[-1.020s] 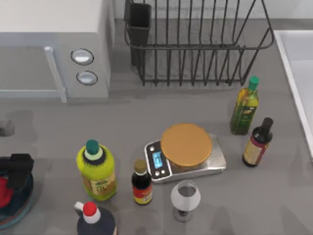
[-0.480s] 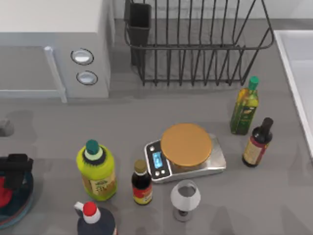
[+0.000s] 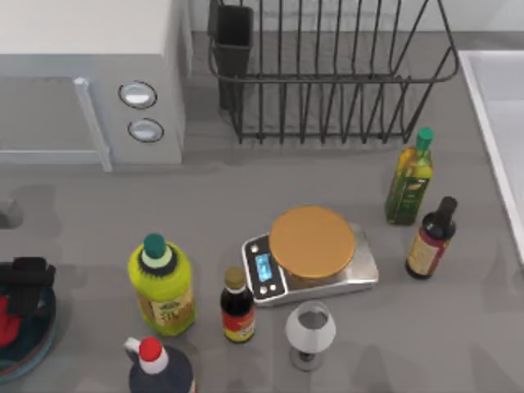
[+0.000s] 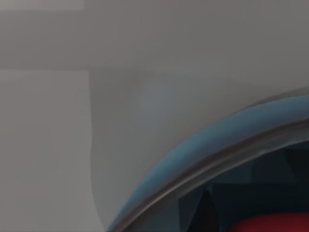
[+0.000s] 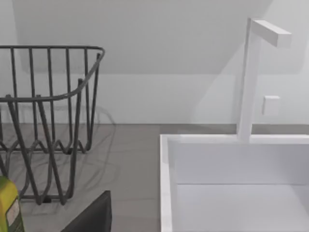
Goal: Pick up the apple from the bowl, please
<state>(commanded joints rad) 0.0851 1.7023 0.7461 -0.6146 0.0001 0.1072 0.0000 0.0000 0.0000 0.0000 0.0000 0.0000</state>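
**Mia:** Where is the apple [image 3: 6,321]?

**Ben:** It sits in the bowl [image 3: 33,348], at the near left edge of the tabletop [image 3: 246,184]. From above you see just a bit of red at the very edge. The left wrist view shows a red patch [image 4: 275,224] low inside the bowl's blue rim [image 4: 203,145].

**Mia:** Which way does the apple point?

**Ben:** I cannot tell. It looks round, so no long side stands out, and most of it is hidden.

**Mia:** Where is the left tool [image 3: 24,286]?

**Ben:** It is the dark block right over the bowl, just beside the red of the apple on its right. I cannot tell if its fingers are open or closed, or if they touch the apple.

**Mia:** What else stands there?

**Ben:** A yellow-green bottle [image 3: 161,286] is to the right of the bowl. A dark bottle with a red cap [image 3: 151,354] is near it, at the near edge. A scale with an orange plate [image 3: 312,244] is in the middle. A wire rack [image 3: 327,74] is at the far side, and the right wrist view looks at that rack [image 5: 48,121] and a white sink [image 5: 231,183].
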